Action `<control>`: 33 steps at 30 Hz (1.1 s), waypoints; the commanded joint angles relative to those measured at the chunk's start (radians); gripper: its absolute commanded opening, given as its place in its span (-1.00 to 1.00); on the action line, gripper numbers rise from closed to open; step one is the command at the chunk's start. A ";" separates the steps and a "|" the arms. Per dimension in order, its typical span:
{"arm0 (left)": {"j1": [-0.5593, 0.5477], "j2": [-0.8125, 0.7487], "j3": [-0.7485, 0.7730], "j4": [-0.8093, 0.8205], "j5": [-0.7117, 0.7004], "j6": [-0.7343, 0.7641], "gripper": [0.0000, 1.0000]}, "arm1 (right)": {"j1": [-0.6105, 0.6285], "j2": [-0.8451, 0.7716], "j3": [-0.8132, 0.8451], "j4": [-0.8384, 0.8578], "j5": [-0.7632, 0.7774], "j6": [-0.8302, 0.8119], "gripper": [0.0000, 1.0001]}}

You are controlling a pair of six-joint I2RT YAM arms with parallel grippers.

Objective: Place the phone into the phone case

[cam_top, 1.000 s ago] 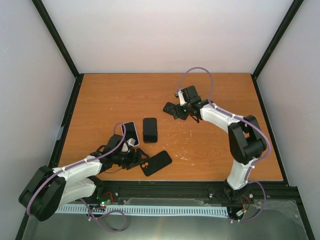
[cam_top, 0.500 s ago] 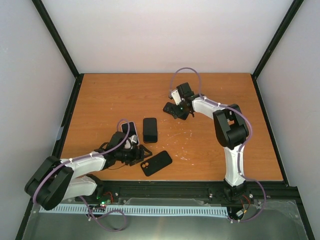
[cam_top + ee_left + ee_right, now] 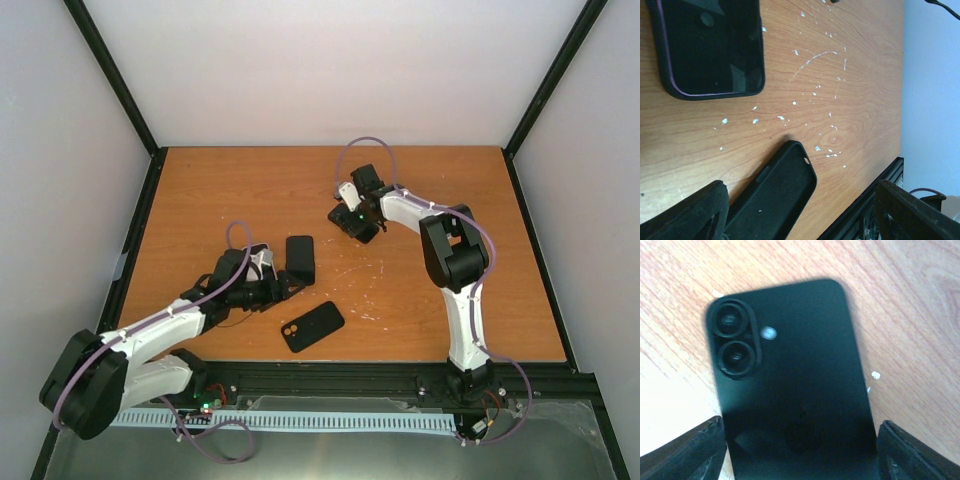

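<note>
Phone [image 3: 795,375]: flat on the table's [image 3: 200,190] far middle; back up, twin lenses showing.
My right pincer [image 3: 800,440]: jaws wide, a pad [image 3: 680,455] just beside each long edge; nothing gripped yet, I judge.
Phone case [image 3: 312,326]: by the near edge, well apart from the phone; my left pincer [image 3: 801,200] hangs open and empty near it.
Risk: thin, slick slab lying flat; pads may ride over its edges and skid it; a shallow pinch could drop it mid-carry.
</note>
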 commanded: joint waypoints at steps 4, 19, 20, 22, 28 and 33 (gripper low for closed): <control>0.049 -0.004 0.073 -0.068 -0.033 0.056 0.61 | -0.005 -0.024 -0.065 -0.103 -0.016 0.108 0.33; 0.057 0.072 0.164 -0.070 -0.026 0.091 0.60 | -0.006 -0.190 -0.193 -0.076 -0.011 0.211 0.66; 0.058 0.069 0.163 -0.072 -0.025 0.090 0.61 | -0.006 -0.180 -0.172 -0.072 -0.003 0.204 0.77; 0.059 0.058 0.160 -0.076 -0.021 0.090 0.62 | -0.006 -0.157 -0.136 -0.054 0.014 0.177 0.84; 0.062 0.009 0.157 -0.117 -0.036 0.106 0.65 | -0.019 -0.062 0.003 -0.078 0.061 0.115 0.88; 0.066 -0.022 0.155 -0.138 -0.043 0.113 0.65 | -0.029 0.003 0.069 -0.123 0.020 0.078 0.87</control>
